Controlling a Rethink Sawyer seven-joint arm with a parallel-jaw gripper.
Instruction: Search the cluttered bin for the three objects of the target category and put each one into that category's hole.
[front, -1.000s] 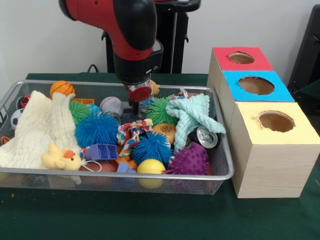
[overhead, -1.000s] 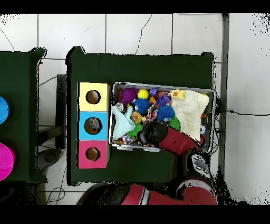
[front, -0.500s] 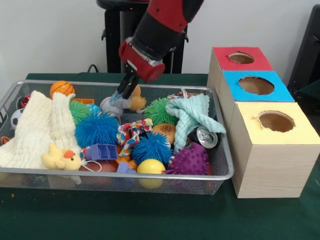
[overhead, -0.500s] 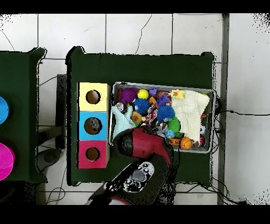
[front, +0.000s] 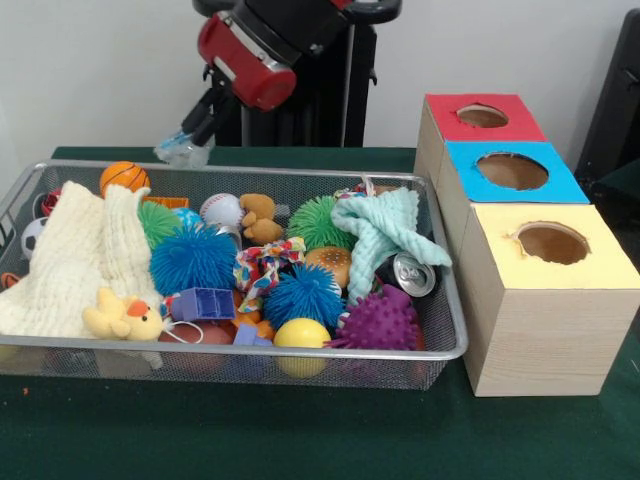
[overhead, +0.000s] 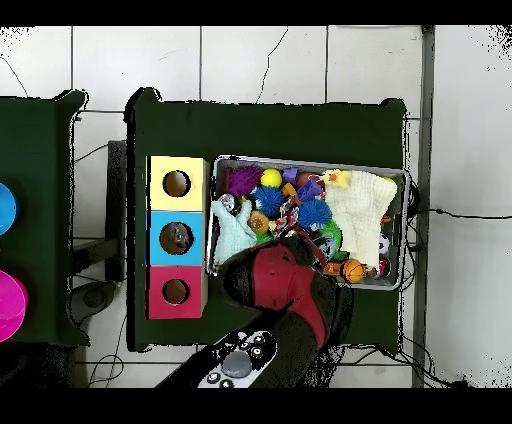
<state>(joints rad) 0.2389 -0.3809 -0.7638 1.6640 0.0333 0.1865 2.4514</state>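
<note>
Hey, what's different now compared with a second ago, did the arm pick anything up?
Yes. The tool went down into the basket, closed on a small crumpled clear plastic thing and lifted it up and out, above the basket's far rim. The little brown teddy it nudged lies beside the baseball. The other toys, the cloths and the three boxes stayed put.

**Colours in the bin and on the boxes**

I see a silver mesh bin (front: 440, 340) on a dark green table (front: 300, 430). Inside are a blue spiky ball (front: 193, 258), a purple one (front: 383, 322), a cream cloth (front: 85, 255) and a mint cloth (front: 385, 232). The box tops are red (front: 480, 117), blue (front: 512, 171) and yellow (front: 552, 246).
</note>
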